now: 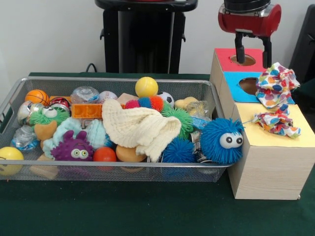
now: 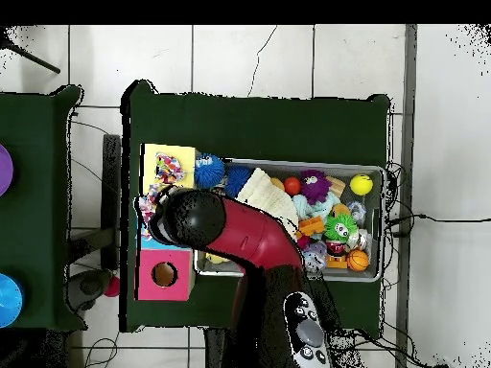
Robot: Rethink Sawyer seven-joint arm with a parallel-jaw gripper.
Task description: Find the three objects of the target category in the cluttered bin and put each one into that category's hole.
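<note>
Polka-dot fabric is the likely category: one crumpled multicoloured cloth (image 1: 275, 86) lies just below and outboard of the black fingertips (image 1: 267, 59), draped over the blue-topped section (image 1: 236, 78) by its round hole (image 1: 249, 86), and a second dotted scrap (image 1: 278, 123) sits lower on the yellow-topped wooden box (image 1: 295, 137). To finish well, I judge the cloth should be pushed fully through the hole so nothing hangs on the rim. Red and black gripper (image 1: 253, 59) hangs upright over the blue-topped section, fingers spread and holding nothing; the wire mesh bin (image 1: 15, 93) of toys lies right beside the box
</note>
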